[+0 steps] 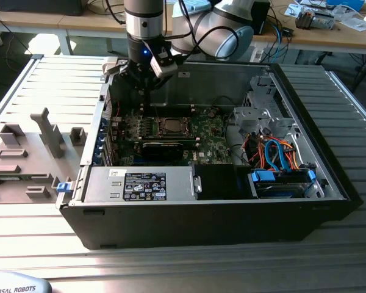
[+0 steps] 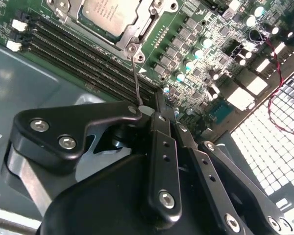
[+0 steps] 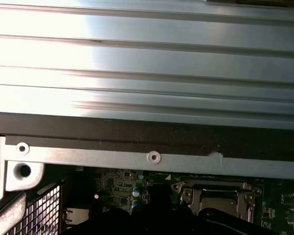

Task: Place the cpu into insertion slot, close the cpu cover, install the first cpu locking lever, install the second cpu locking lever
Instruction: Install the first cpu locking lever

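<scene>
The cpu (image 2: 108,12) lies flat in its socket on the motherboard, silver top up, and it also shows mid-board in the exterior view (image 1: 169,126). The cpu cover (image 2: 133,40) is a silvery frame lying down around the chip. A thin wire locking lever (image 2: 136,81) rises from the socket's corner toward my gripper (image 2: 162,108). The black fingers (image 2: 161,147) are drawn together, and the lever's pale tip sits right beside them; whether they pinch it is unclear. In the exterior view the gripper (image 1: 145,101) hangs over the board, toward that view's left of the socket. The first wrist view shows the socket frame (image 3: 216,195).
Black memory slots (image 2: 73,49) run along the socket. In the open case (image 1: 201,79) a long black part (image 1: 161,146) lies in front of the socket. A labelled power supply (image 1: 143,183) and a cabled drive cage (image 1: 280,155) stand nearer. Grey fixtures (image 1: 30,152) stand outside the case.
</scene>
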Robot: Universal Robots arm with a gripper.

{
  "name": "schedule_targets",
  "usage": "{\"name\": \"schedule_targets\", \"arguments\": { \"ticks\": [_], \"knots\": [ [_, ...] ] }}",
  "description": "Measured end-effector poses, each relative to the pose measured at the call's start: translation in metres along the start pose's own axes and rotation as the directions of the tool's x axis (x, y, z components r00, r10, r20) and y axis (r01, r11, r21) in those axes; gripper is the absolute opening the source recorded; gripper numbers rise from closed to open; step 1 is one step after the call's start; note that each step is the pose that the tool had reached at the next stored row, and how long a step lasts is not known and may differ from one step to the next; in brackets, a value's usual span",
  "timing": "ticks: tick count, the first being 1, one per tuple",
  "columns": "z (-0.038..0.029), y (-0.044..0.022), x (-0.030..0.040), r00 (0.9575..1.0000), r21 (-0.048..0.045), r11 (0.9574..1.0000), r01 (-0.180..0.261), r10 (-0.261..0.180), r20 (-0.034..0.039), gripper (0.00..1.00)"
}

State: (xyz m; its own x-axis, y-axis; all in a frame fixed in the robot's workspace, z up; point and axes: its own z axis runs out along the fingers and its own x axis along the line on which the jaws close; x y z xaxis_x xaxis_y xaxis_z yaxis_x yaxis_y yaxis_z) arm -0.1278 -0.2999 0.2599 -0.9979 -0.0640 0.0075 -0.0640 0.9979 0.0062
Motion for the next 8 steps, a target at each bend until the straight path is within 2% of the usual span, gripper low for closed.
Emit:
{"name": "schedule_targets", "arguments": {
  "ticks": [4, 8],
  "knots": [
    [0.0, 0.0, -0.0011, 1.0, -0.0026, 1.0, 0.001, -0.001, -0.0003, 0.11],
    [0.0001, -0.0003, -0.006, 1.0, -0.0028, 1.0, 0.001, -0.001, -0.0008, 0.11]
  ]
}}
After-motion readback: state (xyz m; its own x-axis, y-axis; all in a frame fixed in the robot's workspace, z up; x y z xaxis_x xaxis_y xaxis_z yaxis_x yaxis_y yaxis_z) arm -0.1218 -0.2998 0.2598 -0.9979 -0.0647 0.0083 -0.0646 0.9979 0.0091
